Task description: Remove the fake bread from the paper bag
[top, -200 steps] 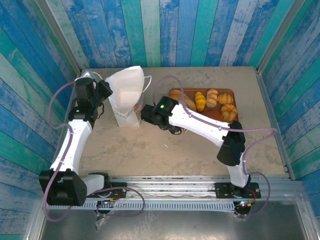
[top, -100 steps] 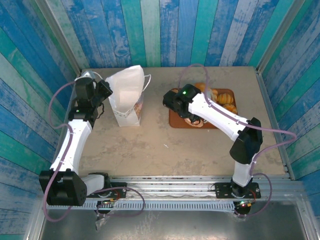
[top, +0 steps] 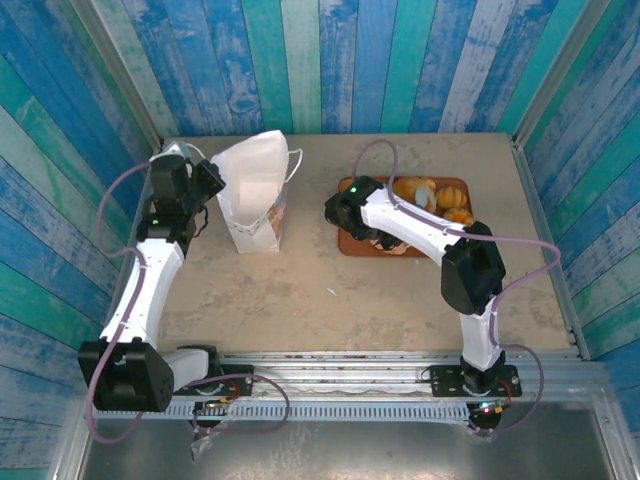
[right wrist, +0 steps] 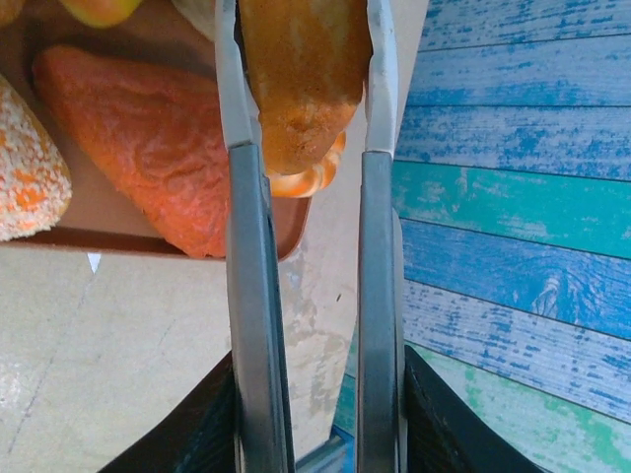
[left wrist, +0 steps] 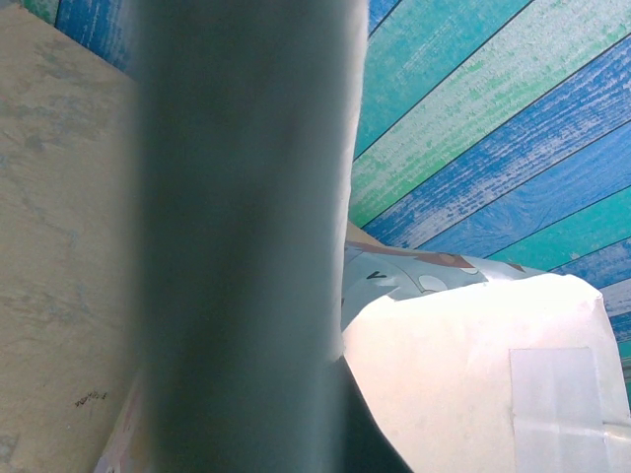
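The paper bag stands upright on the left half of the beige worktop, its mouth open and one white cord handle looping off its right side; reddish print shows low on that side, too small to read. The left gripper sits against the bag's upper left edge; whether it pinches the paper I cannot tell; its wrist camera gives a broad blurred grey band close to the lens, white paper beside it and a patterned strip whose marks cannot be read.

Well apart to the right lies one brown tray carrying fake bread; the right arm lies across the tray and hides part of it, and from above four pieces can be counted past the arm. The right gripper is at the tray's left end; in its wrist view the gripper is clenched on one golden loaf, a finger pressed to each side. Around that loaf on the tray are at least five more pieces, all partly cut off, among them an orange wedge, a crumb-speckled piece, a yellow one and a ridged bun under the loaf's tip.

Blue and teal plank walls enclose the worktop on three sides.
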`<action>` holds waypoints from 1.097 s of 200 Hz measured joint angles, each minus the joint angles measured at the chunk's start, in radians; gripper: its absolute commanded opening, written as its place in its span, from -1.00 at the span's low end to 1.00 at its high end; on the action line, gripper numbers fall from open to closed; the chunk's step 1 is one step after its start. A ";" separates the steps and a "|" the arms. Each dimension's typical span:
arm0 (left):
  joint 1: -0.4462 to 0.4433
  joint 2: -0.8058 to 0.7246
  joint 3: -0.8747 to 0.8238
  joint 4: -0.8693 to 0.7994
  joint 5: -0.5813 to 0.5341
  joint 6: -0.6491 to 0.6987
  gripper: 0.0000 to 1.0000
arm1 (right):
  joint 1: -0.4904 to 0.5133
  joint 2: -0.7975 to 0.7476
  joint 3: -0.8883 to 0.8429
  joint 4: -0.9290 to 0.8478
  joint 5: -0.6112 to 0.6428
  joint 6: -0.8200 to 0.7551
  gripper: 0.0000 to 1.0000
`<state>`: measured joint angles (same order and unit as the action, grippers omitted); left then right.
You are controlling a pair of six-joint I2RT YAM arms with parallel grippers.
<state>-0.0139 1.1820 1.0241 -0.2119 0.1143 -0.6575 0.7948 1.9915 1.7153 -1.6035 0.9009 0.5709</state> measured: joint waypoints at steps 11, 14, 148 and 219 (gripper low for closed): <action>0.000 0.000 0.000 0.000 0.000 0.000 -1.00 | 0.002 0.000 -0.020 0.002 -0.005 -0.003 -0.21; 0.000 0.000 0.000 0.000 0.000 0.000 -1.00 | 0.002 0.000 -0.025 0.003 -0.007 -0.004 -0.21; 0.000 0.000 0.000 0.000 0.002 0.000 -1.00 | 0.064 -0.043 -0.076 0.090 -0.142 -0.089 0.04; 0.000 0.000 0.011 -0.008 0.003 0.000 -1.00 | 0.097 -0.093 -0.041 0.062 -0.169 -0.093 -0.10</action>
<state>-0.0139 1.1820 1.0355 -0.2195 0.1173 -0.6575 0.8917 1.8984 1.6741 -1.5417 0.7319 0.4782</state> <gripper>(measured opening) 0.043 0.468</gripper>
